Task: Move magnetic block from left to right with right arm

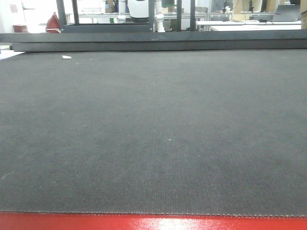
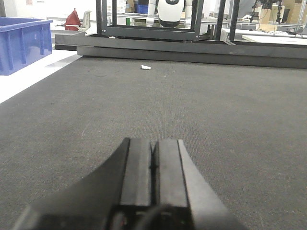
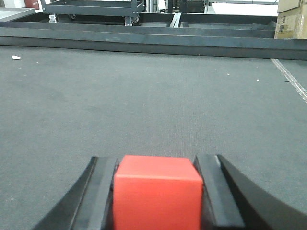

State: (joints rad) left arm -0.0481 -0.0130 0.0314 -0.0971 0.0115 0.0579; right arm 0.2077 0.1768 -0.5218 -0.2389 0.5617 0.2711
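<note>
Right now my right pincer (image 3: pixel 156 165) is clamped on the red block (image 3: pixel 157 199), one dark finger flat against each side face. In the right wrist view the block sits well to the right of the white scrap (image 3: pixel 16 57) and much nearer the camera. I can't tell from this low angle whether the block rests on the grey mat (image 3: pixel 144 96) or hangs above it. The left pincer (image 2: pixel 153 143) is pressed together on nothing, with the scrap far ahead of it and a touch left. The front camera shows neither arm, only mat and the scrap at its far left. My worry is drag. If the block's bottom edge touches that rough weave as I carry it away from the scrap, it could twist out of the grip. Being magnetic, it might also snap onto the dark metal rail (image 3: pixel 153 40) behind the scrap if I stray close. As for writing, the cardboard box (image 3: pixel 291 19) far right of the scrap has faint print I can't read.
</note>
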